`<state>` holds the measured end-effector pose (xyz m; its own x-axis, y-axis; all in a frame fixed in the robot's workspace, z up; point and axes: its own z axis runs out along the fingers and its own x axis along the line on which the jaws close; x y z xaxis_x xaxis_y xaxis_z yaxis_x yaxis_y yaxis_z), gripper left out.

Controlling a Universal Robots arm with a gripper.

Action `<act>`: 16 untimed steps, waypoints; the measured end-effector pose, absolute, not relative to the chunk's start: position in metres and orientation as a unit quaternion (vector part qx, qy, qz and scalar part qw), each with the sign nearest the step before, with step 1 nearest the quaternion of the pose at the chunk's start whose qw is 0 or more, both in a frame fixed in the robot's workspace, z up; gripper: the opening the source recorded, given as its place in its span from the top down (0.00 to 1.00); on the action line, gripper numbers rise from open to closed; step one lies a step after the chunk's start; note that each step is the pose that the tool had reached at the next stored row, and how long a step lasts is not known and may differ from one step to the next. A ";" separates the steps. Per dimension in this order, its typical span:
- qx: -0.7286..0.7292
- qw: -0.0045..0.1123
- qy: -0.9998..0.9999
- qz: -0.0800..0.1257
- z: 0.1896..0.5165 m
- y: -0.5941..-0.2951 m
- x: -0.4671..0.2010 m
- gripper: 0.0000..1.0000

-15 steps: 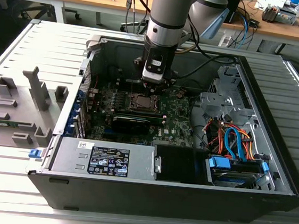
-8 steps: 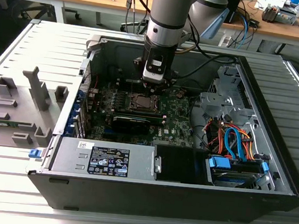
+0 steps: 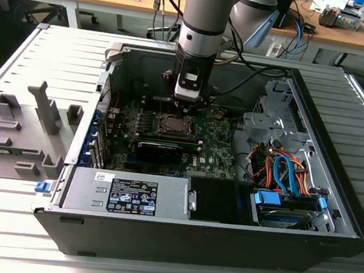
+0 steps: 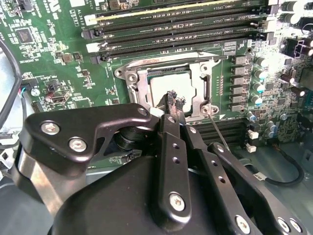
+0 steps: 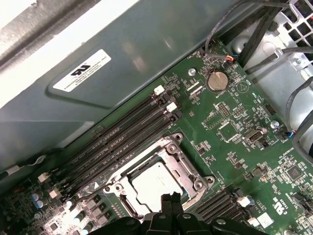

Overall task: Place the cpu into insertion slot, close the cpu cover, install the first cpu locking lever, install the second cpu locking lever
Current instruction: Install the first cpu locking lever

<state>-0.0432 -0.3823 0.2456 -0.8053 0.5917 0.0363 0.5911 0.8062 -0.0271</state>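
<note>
The cpu (image 4: 168,84) (image 5: 151,183) lies flat in the insertion slot (image 3: 172,124) on the green board. Its silver top shows through the window of the cpu cover (image 4: 203,83) (image 5: 188,169), which lies down over it. My gripper (image 3: 188,102) hangs just above the socket's edge. In both wrist views its black fingers stand together, shut, with nothing between them (image 4: 172,100) (image 5: 170,199). A thin metal locking lever (image 4: 218,131) slants out from the socket's corner beside the fingertips.
Long black memory slots (image 4: 181,29) (image 5: 117,142) run beside the socket. A memory module stands just in front of it, with the power supply (image 3: 127,193) nearer. Coloured cables (image 3: 282,170) fill the case's right side. A grey fixture (image 3: 19,132) stands outside at the exterior view's left.
</note>
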 end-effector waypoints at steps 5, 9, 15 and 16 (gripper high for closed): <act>-0.308 0.021 -0.951 0.007 0.246 -0.382 -0.043 0.89; -0.305 0.021 -0.952 0.007 0.246 -0.382 -0.043 0.89; -0.299 0.021 -0.954 0.007 0.246 -0.382 -0.043 0.89; -0.299 0.021 -0.954 0.008 0.246 -0.382 -0.043 0.89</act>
<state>-0.0432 -0.3823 0.2456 -0.8208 0.5701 0.0363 0.5694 0.8216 -0.0271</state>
